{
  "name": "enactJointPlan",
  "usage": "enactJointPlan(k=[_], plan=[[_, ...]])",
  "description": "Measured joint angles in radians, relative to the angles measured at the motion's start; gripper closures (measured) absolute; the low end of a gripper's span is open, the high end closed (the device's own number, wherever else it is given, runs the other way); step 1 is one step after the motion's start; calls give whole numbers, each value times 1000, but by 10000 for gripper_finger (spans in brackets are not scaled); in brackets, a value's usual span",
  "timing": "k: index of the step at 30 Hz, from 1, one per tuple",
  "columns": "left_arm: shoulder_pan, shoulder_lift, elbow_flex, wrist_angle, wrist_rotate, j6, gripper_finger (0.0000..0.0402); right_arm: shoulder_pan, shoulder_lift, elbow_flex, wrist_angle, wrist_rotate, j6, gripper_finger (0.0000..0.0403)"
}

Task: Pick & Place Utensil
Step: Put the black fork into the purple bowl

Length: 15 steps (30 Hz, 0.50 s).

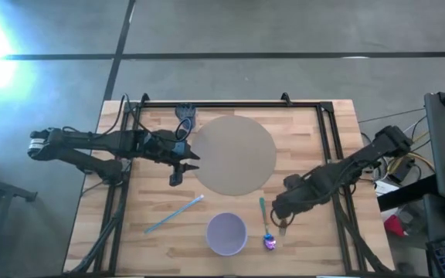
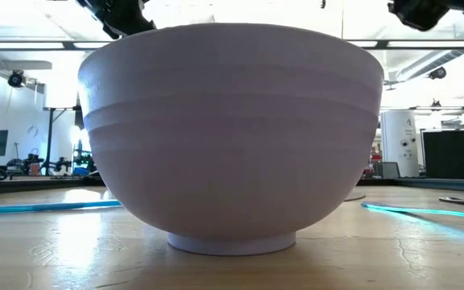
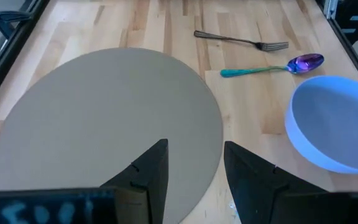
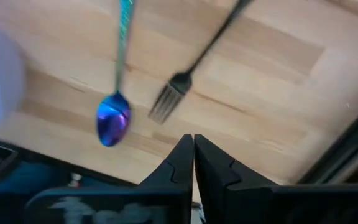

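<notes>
A dark metal fork [image 4: 191,68] and a spoon [image 4: 117,93] with a teal handle and a shiny purple bowl lie flat side by side on the wooden table, to the right of a lavender bowl [image 1: 226,233]. My right gripper [image 4: 193,149] is shut and hovers just past the fork's tines [image 1: 283,228], touching nothing. My left gripper [image 3: 194,174] is open over the left edge of a round tan mat [image 1: 234,154]. A thin light-blue stick [image 1: 174,214] lies left of the bowl.
The lavender bowl [image 2: 232,129] fills the low view, standing on its foot near the table's near edge. The tan mat [image 3: 104,124] covers the table's middle. A black rail frame [image 1: 230,103] runs around the table top. Bare wood lies right of the fork.
</notes>
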Motion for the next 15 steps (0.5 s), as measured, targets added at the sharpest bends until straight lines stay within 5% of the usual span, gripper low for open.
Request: enactJointPlan(k=[6, 15], plan=[[0, 0, 0, -10, 0, 16, 254, 5, 65, 0, 8, -63, -37, 351], [0, 0, -15, -12, 0, 16, 255, 9, 135, -4, 8, 30, 19, 272]])
